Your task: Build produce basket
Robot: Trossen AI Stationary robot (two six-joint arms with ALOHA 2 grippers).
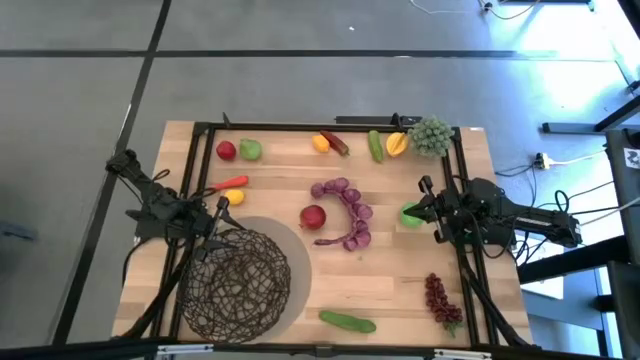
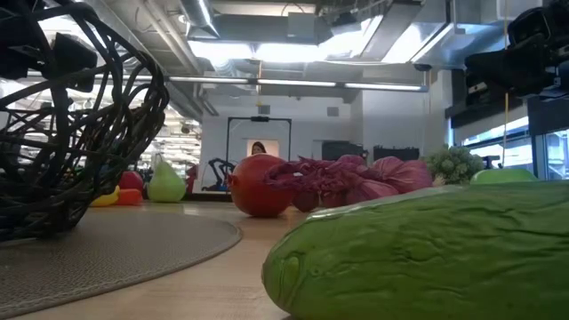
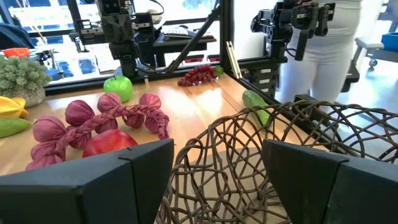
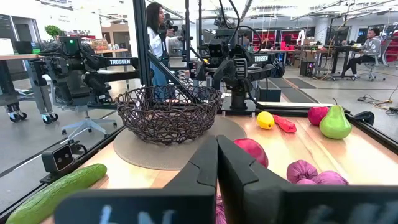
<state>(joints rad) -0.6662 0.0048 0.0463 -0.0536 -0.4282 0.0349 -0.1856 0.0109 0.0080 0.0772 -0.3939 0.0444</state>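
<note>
Basket (image 1: pixel 236 283): stiff, light open wire; best gripped at rim. Left gripper (image 1: pixel 212 226) open at rim, holding nothing; right gripper (image 1: pixel 425 213) shut, empty.

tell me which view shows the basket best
The right wrist view: the whole basket stands unobstructed on its round mat. The high view shows it whole from above, the low view only one cropped side, the left wrist view a large cropped part.

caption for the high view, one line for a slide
Left gripper open at the wire basket rim; produce scattered across the table.
</note>
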